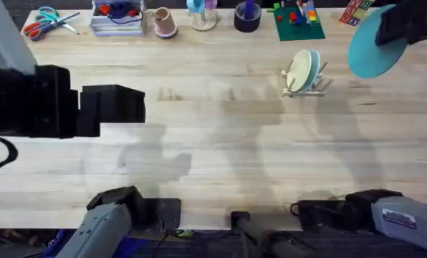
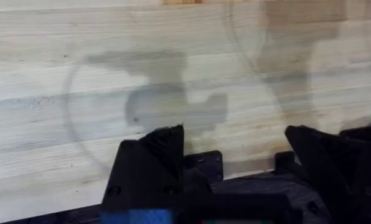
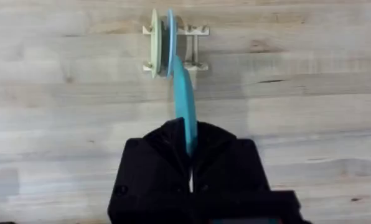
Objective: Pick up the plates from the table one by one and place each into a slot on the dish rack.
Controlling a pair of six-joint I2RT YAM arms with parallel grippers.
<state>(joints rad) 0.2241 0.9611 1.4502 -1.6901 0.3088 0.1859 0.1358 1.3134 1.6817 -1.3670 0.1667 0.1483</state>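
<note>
My right gripper (image 1: 398, 32) is shut on the rim of a turquoise-blue plate (image 1: 373, 44), held in the air to the right of the dish rack (image 1: 315, 84). In the right wrist view the turquoise plate (image 3: 184, 102) stands edge-on between my fingers (image 3: 164, 146), pointing toward the dish rack (image 3: 195, 46). In the rack's slots stand a cream plate (image 3: 154, 38) and a pale blue plate (image 3: 170, 34), also seen from overhead as the cream plate (image 1: 298, 70) and the pale blue plate (image 1: 314, 64). My left gripper (image 2: 235, 152) hangs open over bare table (image 2: 111, 74), at the left (image 1: 135, 106).
Along the table's far edge lie scissors (image 1: 45, 21), a wire basket of tools (image 1: 117, 18), a small cup (image 1: 165, 23), a dark cup (image 1: 247, 16) and a green baseplate with bricks (image 1: 298, 21). Bare wooden planks (image 1: 221, 143) stretch between the arms.
</note>
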